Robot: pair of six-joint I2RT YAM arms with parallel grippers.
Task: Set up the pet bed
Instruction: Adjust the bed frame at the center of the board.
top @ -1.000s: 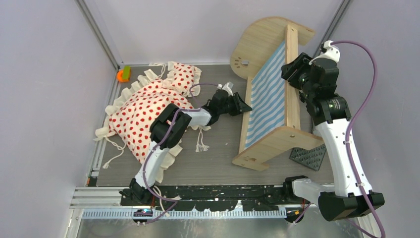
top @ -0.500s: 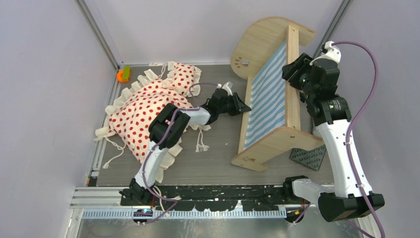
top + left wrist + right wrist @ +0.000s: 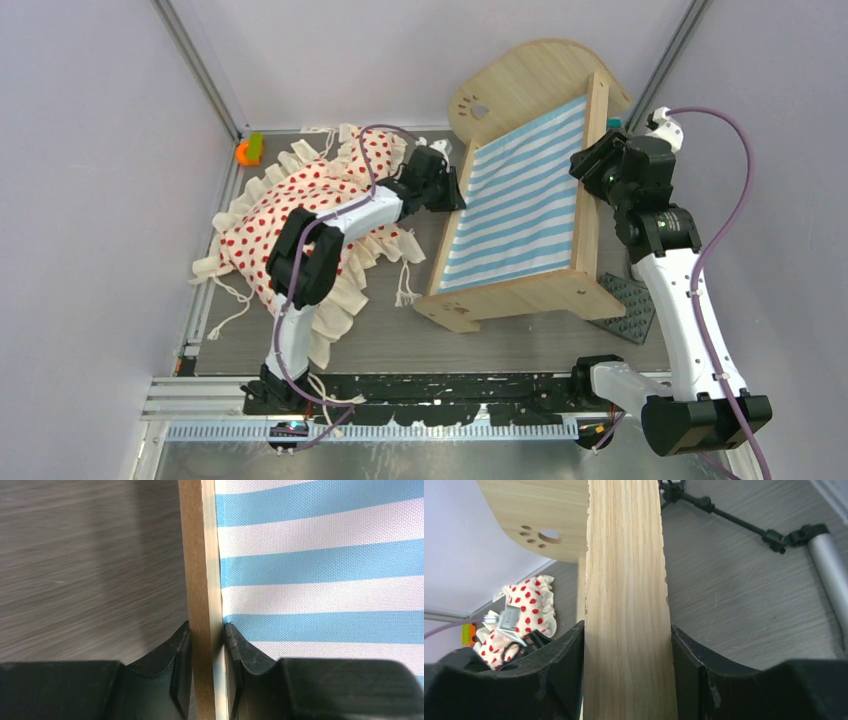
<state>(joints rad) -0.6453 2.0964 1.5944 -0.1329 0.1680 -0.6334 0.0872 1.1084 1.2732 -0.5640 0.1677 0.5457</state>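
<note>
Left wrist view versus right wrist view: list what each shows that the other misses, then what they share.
Only left wrist: the blue-white striped mattress, and the left gripper clamped on the thin edge of a side rail. Only right wrist: the end board with paw-print cutouts, the polka-dot bedding, a black tripod stand, and the right gripper closed across a wide wooden rail. Both: light wood of the pet bed and the grey table.

The pet bed [image 3: 530,85] is matt wood, its mattress [image 3: 515,205] woven cloth.
</note>
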